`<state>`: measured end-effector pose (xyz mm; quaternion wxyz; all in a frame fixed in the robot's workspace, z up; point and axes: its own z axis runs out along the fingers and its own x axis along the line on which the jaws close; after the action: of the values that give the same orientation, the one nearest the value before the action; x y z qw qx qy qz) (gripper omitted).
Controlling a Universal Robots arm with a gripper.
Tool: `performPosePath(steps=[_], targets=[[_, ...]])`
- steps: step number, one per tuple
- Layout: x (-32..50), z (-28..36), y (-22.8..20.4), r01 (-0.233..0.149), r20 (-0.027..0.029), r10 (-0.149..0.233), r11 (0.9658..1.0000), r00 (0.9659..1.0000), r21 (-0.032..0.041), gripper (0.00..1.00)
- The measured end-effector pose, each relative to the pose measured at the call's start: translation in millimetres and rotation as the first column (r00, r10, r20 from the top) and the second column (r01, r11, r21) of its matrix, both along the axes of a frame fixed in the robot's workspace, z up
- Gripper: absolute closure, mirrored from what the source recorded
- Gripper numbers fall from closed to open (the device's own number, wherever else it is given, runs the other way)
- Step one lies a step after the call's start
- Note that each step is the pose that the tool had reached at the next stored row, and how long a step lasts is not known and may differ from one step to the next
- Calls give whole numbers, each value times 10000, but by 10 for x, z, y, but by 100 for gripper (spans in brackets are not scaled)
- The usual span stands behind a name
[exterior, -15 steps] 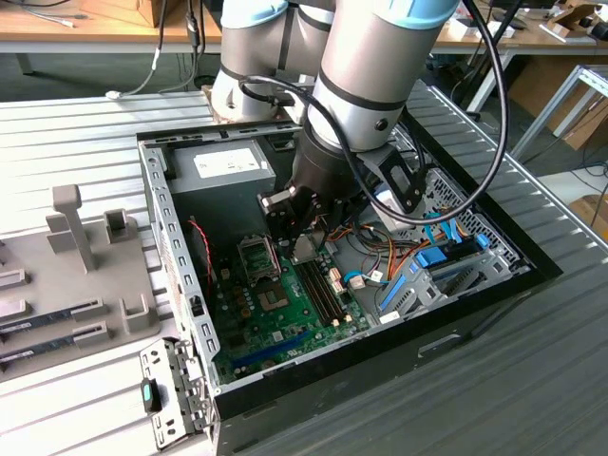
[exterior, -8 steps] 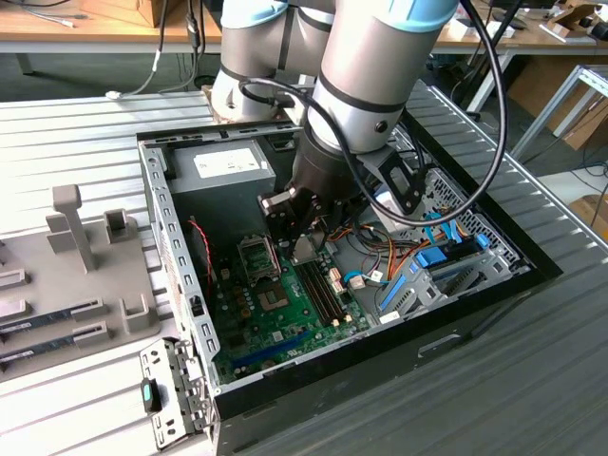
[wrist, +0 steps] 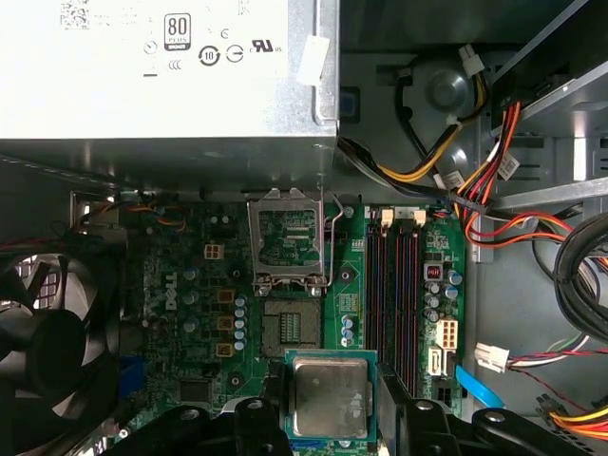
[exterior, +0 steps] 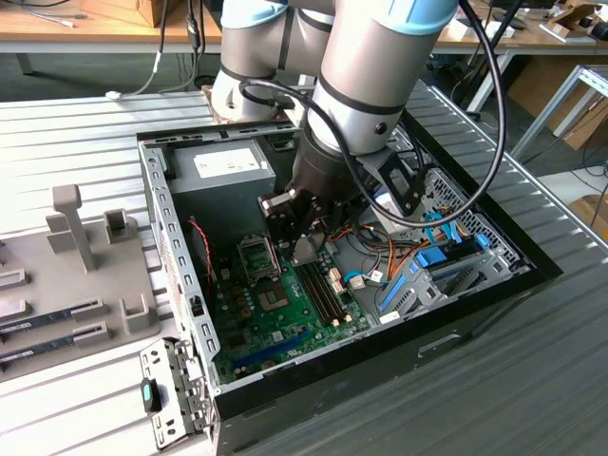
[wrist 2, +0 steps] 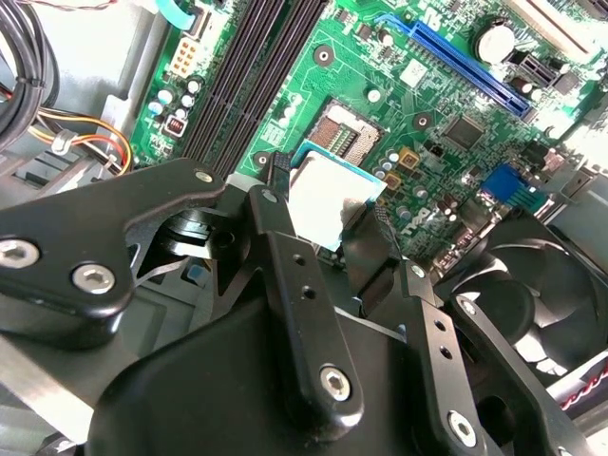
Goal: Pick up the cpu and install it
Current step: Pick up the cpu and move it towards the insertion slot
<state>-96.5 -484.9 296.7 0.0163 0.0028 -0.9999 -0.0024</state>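
- The gripper (wrist: 331,404) is clamped on the cpu (wrist: 330,395), a finger (wrist 2: 281,180) pressing each side edge.
- The cpu hangs above the green motherboard (wrist: 199,313), near its open socket (wrist: 293,325).
- Beyond sits the grey power supply (wrist: 161,66).

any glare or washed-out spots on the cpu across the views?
Second wrist view: the cpu top is blown out near white. First wrist view: its lid reads evenly grey, held in the tool. Exterior view: cpu dim under the arm's shadow.
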Motion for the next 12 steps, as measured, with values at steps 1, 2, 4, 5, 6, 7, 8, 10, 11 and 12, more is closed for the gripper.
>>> performPosePath(steps=[1, 2, 4, 5, 6, 7, 8, 10, 11, 12], targets=[[0, -2, 0, 0, 0, 0, 10000, 10000, 1, 53], [0, -3, 0, 0, 0, 0, 10000, 10000, 0, 53], [1, -7, -1, 0, 0, 0, 10000, 10000, 0, 53], [1, -8, -1, 0, 0, 0, 10000, 10000, 0, 53], [1, -9, -1, 0, 0, 0, 10000, 10000, 0, 53], [2, -11, -1, 0, 0, 0, 10000, 10000, 0, 53], [2, -14, -1, 0, 0, 0, 10000, 10000, 0, 53], [2, -19, -2, 0, 0, 0, 10000, 10000, 0, 53], [2, -21, -2, 0, 0, 0, 10000, 10000, 0, 53], [2, -22, -2, 0, 0, 0, 10000, 10000, 0, 53]])
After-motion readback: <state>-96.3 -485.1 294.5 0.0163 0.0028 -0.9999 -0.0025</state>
